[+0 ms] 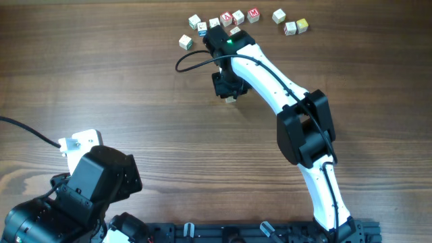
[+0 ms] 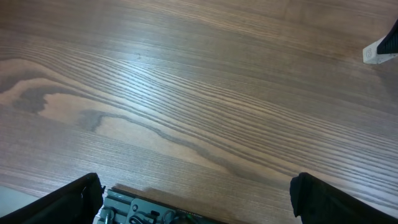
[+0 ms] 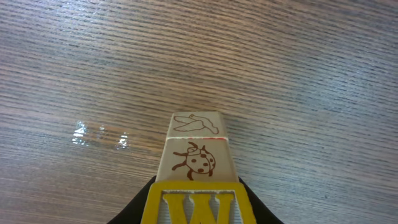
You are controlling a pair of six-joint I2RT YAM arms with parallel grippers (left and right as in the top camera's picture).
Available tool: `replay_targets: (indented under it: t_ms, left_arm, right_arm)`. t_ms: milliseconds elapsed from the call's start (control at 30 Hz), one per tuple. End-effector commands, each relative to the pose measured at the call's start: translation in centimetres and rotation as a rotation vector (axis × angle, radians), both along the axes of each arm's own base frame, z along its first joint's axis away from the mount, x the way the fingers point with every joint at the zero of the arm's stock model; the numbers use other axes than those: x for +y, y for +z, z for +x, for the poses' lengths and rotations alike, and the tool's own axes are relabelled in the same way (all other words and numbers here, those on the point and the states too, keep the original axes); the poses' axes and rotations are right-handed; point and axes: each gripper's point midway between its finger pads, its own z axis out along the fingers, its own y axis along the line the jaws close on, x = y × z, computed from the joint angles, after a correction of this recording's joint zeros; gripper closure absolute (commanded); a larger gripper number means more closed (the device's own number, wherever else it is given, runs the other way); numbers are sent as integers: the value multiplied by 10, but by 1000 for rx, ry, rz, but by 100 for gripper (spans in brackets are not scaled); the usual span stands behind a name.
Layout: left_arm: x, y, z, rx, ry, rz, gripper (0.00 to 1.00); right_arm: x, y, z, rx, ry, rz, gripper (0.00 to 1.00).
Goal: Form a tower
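On the table (image 1: 101, 81), tower (image 3: 198, 163), right gripper (image 3: 198, 208) seemingly clasping its top

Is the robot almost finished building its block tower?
Partly. Done: the tower looks three cubes high. In hand: the right gripper is closed on the yellow W cube on top. Still to do: let go without toppling it, and maybe add more from the loose cubes lying apart beyond it. The left gripper is open, holding nothing.

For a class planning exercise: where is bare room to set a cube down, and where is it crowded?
Free: the wide wood between the loose cubes and the left arm, and right of the right arm. Crowded: among those cubes and around the tower.
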Motion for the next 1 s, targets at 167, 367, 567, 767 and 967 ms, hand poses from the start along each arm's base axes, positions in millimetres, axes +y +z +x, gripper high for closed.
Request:
replay_targets:
  t_ms: [167, 367, 567, 767, 967]
  left_arm:
    - [1, 0, 0, -4, 13, -5, 0]
    - [1, 0, 0, -4, 13, -5, 0]
    - [1, 0, 0, -4, 13, -5, 0]
    - [1, 0, 0, -4, 13, -5, 0]
    - [1, 0, 0, -4, 13, -5, 0]
  right_arm:
    - [0, 24, 9, -54, 6, 21, 84]
    - [-1, 23, 7, -45, 6, 20, 85]
    - [-1, 23, 6, -40, 6, 22, 87]
    - [-1, 23, 6, -41, 6, 22, 82]
    - [0, 23, 6, -42, 30, 26, 83]
